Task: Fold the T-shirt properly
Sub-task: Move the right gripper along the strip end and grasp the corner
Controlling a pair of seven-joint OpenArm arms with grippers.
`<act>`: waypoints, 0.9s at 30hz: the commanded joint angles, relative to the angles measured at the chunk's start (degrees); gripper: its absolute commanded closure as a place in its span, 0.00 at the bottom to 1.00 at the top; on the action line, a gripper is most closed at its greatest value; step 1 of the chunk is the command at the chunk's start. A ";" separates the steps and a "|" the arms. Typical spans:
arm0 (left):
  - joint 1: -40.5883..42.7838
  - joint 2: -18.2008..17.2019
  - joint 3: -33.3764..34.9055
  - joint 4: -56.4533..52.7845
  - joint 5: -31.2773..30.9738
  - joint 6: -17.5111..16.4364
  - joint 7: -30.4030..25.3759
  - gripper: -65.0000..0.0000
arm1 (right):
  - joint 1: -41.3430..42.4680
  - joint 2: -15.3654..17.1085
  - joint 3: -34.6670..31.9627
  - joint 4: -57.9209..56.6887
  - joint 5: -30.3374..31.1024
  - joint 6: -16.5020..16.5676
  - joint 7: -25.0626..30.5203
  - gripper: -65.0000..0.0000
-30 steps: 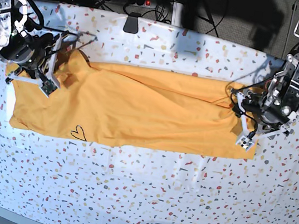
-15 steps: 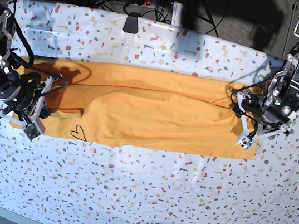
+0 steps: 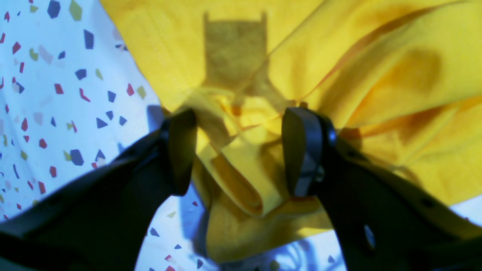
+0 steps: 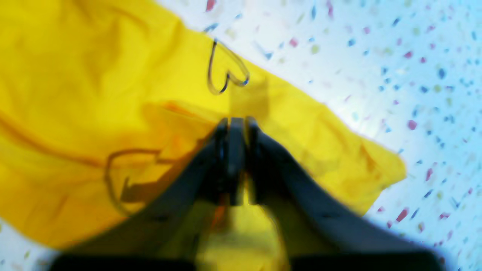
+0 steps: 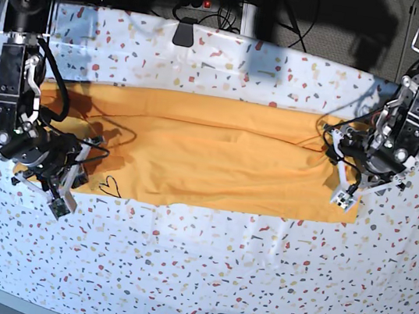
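The yellow-orange T-shirt (image 5: 217,158) lies as a long band across the table, with its black heart outline (image 5: 110,186) near the front left edge. My right gripper (image 5: 80,177) is at the shirt's front left corner. In the right wrist view it (image 4: 233,150) is shut, with yellow cloth (image 4: 75,75) pinched under the jaws and the heart (image 4: 226,71) just ahead. My left gripper (image 5: 334,156) is at the shirt's right end. In the left wrist view it (image 3: 241,150) is open, with a bunched fold of cloth (image 3: 244,177) between the fingers (image 3: 305,150).
The white speckled tablecloth (image 5: 199,282) covers the table around the shirt. A black clip-like object (image 5: 184,33) sits at the back edge, with cables behind it. The "Smile" lettering is hidden.
My right gripper has carried the shirt's left back edge forward and down to the front left corner, laying it over the band. The left arm has not moved.
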 commanded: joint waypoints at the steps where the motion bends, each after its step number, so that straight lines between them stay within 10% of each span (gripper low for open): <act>1: -0.76 -0.50 -0.33 0.83 0.02 0.07 0.02 0.45 | 1.84 0.48 0.44 0.55 -1.51 0.33 3.15 0.68; 7: -0.76 -0.50 -0.33 0.83 0.02 0.09 0.04 0.45 | 2.62 0.57 0.44 0.46 -13.22 -6.43 3.72 0.49; 13: -0.79 -0.50 -0.33 0.83 0.04 0.07 0.02 0.45 | 2.54 0.57 0.46 3.78 5.55 1.75 -9.75 0.55; 19: -0.76 -0.50 -0.33 0.83 0.02 0.17 0.02 0.45 | -1.11 0.52 0.50 20.50 16.06 2.02 -20.28 0.62; 27: -0.76 -0.48 -0.33 0.83 -0.02 0.15 -0.79 0.45 | -13.62 -0.24 0.50 24.00 1.20 -6.78 -20.79 0.62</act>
